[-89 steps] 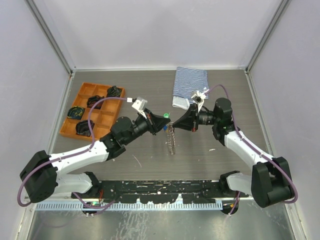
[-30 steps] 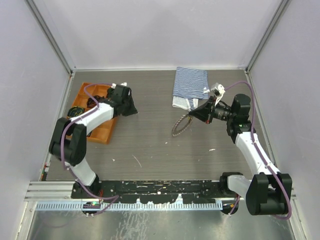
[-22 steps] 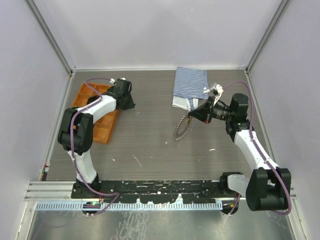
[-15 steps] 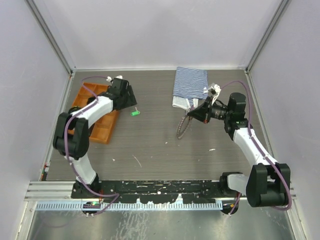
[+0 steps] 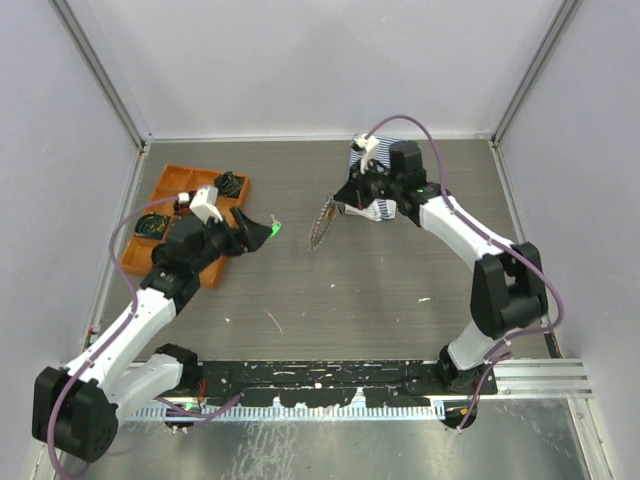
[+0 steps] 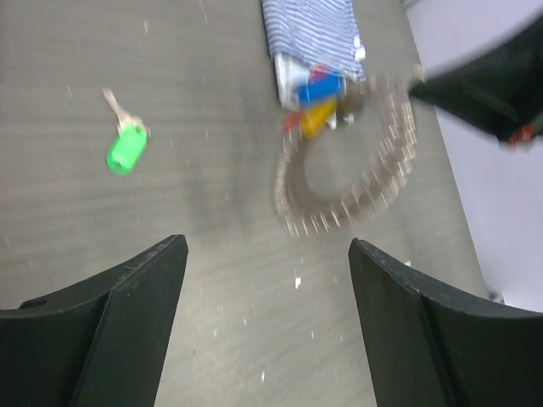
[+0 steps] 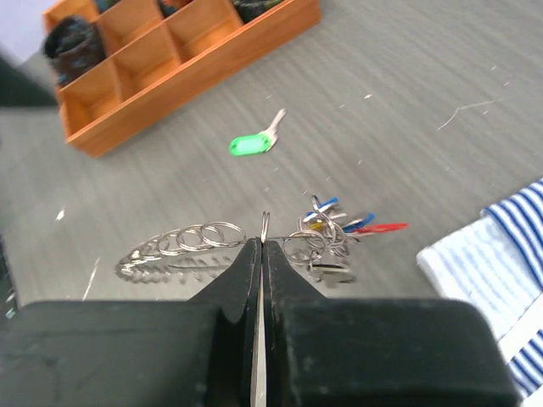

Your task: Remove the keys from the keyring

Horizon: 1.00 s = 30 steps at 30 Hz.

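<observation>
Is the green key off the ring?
Off. The green key lies alone on the table, apart from the ring held by the right gripper; red, blue, yellow keys hang on it.

no readable text, labels or numbers

We find bare tabletop [image 5: 330, 300] around the green key [image 5: 272, 228]; the orange tray [image 5: 168, 180] bounds one side, the dangling keyring chain [image 5: 321, 222] the other.
</observation>
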Motion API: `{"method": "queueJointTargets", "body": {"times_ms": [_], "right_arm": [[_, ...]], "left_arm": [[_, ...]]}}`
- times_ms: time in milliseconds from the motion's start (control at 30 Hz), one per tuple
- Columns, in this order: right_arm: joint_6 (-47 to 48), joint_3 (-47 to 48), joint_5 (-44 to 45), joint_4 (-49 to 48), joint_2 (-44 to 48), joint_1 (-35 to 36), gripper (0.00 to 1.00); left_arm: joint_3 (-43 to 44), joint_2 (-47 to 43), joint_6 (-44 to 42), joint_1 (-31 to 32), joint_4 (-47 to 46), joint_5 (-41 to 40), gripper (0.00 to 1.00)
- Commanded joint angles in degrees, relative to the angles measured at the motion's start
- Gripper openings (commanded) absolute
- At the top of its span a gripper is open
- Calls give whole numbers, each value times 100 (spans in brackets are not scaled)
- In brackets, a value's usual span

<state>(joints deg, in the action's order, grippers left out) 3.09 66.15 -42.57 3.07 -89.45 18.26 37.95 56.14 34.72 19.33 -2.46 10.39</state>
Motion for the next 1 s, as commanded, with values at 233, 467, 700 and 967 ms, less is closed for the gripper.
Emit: {"method": "queueJointTargets", "body": {"times_ms": [233, 467, 700, 967], "right_arm": [[-724, 2649, 3000, 167, -1930, 879, 4], [-767, 3888, 3307, 161, -2986, 960, 5], [-808, 4731, 3258, 78, -3616, 960, 9], [-694, 5184, 2971, -12, -3971, 977, 33]], "left_arm": [[-851, -2108, 348, -35, 755, 309, 82], [-880, -2918, 221, -31, 1334, 27, 83], [-835, -3237, 132, -34, 1687, 50, 82], [-629, -3225, 184, -33, 1564, 196, 82]]}}
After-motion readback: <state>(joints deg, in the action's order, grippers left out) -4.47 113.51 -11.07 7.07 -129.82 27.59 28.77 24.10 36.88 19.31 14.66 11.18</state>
